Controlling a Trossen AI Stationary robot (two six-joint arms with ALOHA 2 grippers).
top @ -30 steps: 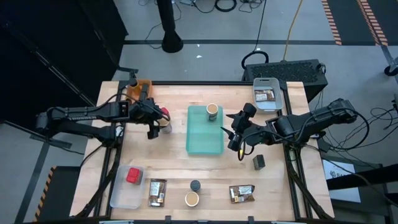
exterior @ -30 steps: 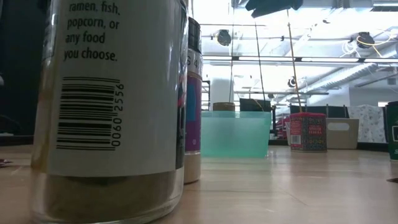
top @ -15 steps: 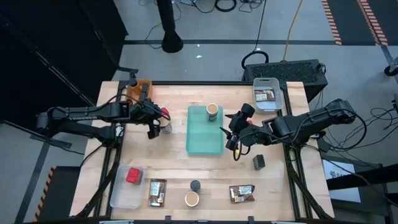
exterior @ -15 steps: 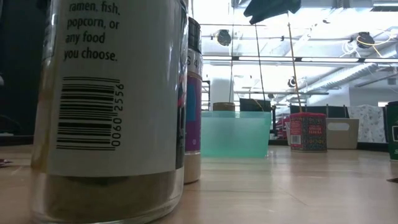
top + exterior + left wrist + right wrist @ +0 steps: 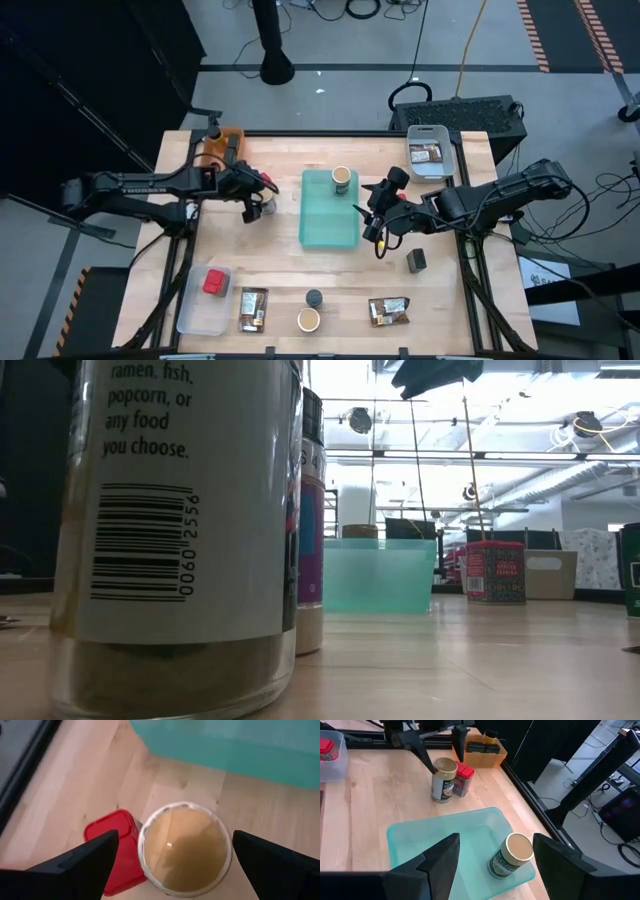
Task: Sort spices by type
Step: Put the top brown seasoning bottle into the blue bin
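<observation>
My left gripper (image 5: 254, 203) is open and hangs over a tan round jar with a cream top (image 5: 185, 847), which stands on the table beside a red square box (image 5: 112, 851). Its fingers (image 5: 85, 865) stand on either side of the jar; I see no touch. In the right wrist view the same jar (image 5: 443, 780) and red box (image 5: 464, 779) stand under that gripper. My right gripper (image 5: 376, 232) is open above the right edge of the teal tray (image 5: 325, 225). A second tan jar (image 5: 512, 855) stands in the tray's far corner.
Along the near edge lie a clear bin (image 5: 195, 315) holding a red box (image 5: 214, 282), two brown packets (image 5: 253, 308) (image 5: 388, 311), a small black jar (image 5: 314, 298) and a tan jar (image 5: 308, 320). A dark box (image 5: 416, 260) sits near the right edge. Orange bin (image 5: 222, 145) and pale blue bin (image 5: 430, 135) stand at the far edge.
My right gripper has stayed nearly still, over the teal tray's right edge. My left gripper has shifted slightly toward the table's right, over the tan jar. Nothing on the table has moved.
</observation>
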